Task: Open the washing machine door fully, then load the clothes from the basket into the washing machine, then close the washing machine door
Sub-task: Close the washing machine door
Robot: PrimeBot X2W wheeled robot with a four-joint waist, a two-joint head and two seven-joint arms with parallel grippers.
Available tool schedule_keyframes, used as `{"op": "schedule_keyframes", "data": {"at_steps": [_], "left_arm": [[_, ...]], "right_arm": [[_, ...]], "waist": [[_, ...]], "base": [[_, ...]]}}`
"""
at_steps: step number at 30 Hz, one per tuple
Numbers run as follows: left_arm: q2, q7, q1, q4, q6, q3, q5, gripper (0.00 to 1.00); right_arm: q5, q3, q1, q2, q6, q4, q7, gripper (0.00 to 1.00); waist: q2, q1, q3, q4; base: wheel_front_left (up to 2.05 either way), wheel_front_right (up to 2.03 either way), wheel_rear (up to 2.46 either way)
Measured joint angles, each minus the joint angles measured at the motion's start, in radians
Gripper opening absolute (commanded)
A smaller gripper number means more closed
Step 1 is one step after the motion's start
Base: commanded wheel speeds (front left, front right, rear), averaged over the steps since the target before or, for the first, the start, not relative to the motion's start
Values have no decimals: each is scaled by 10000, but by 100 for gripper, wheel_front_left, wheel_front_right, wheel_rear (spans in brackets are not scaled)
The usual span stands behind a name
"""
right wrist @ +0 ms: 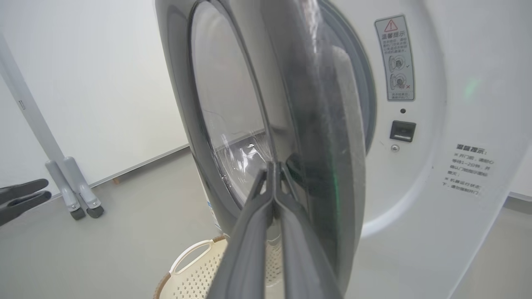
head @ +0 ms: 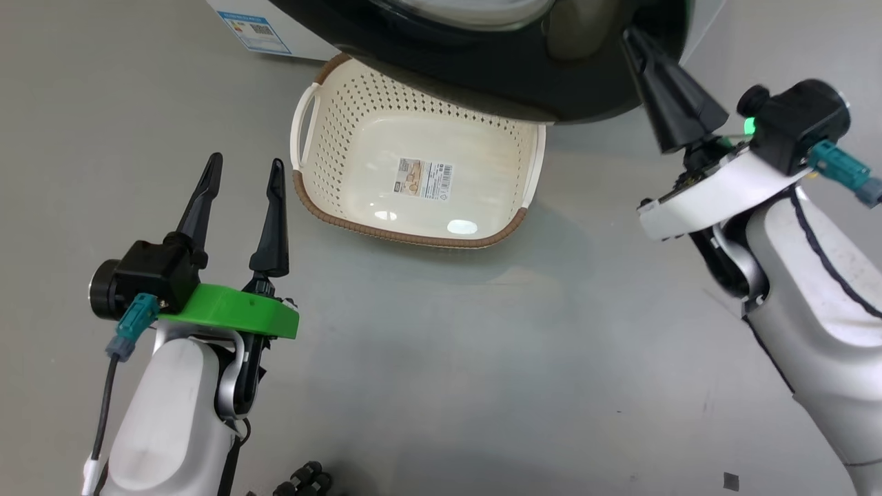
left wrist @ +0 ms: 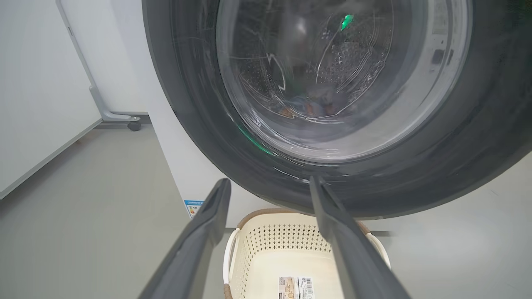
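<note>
The clenched right gripper (head: 630, 38) sits at the edge of the washing machine door (head: 482, 76) above the basket (head: 406, 238), while the left gripper (head: 246, 163) hangs released.

The fingers of the right hand (right wrist: 272, 169) are pressed together at the rim of the washing machine door (right wrist: 232, 104), which is seen partly open above the basket (right wrist: 188, 275).
</note>
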Motion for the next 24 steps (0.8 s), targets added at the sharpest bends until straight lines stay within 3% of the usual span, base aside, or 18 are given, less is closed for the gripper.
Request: {"op": "schedule_keyframes", "data": {"at_steps": [11,24], "left_arm": [[-44,0,-739,-96,0,-462,-33,100],[-100,0,-1364,-50,0,-719,-349,100]], "right_arm": [[-184,-930,-1642,-389,-161,194,-29,0],[-286,-1281,-3172,-512,-77,844,-33,0]], "waist": [[0,0,1043,137],[0,0,2021,524]], "base": [[0,0,0],[0,0,0]]}}
